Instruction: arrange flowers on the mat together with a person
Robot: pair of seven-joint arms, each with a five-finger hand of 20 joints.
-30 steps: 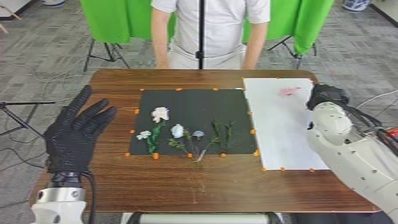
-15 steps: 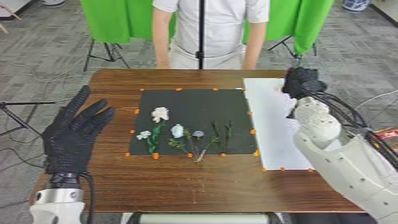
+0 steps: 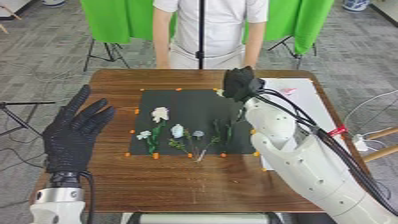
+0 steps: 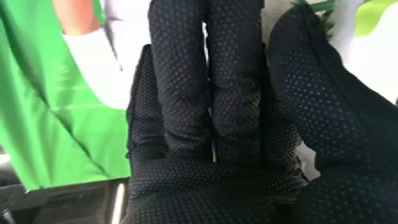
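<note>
Item, left hand (image 3: 69, 142): fingers straight and spread, beside the near left of the mat (image 3: 195, 102); unchanged.

Item, right hand (image 3: 242, 84): has come inward off the white sheet (image 3: 303, 86), now over the mat's far right corner. Fingers long and close together, thumb alongside, a narrow opening. In the wrist view a green sprig (image 4: 323, 6) shows by the thumb tip; whether it is gripped cannot be told. Meaning, as judged: the work passes from supply to placing, the next call being a lowering onto bare mat, clear of laid stems.

Item, pale bud (image 3: 177, 131): on the mat's near half; head away, stem slanting near and rightward to a meeting of stems at the near edge.

Item, green stems (image 3: 228, 135): right of the bud, long axes running near to far.

Item, white flower (image 3: 160, 114): left part of mat, head at the far end, long axis near to far, slightly tilted.

Item, pink flower (image 3: 287, 91): on the sheet's far part, untouched; its long axis cannot be made out.
</note>
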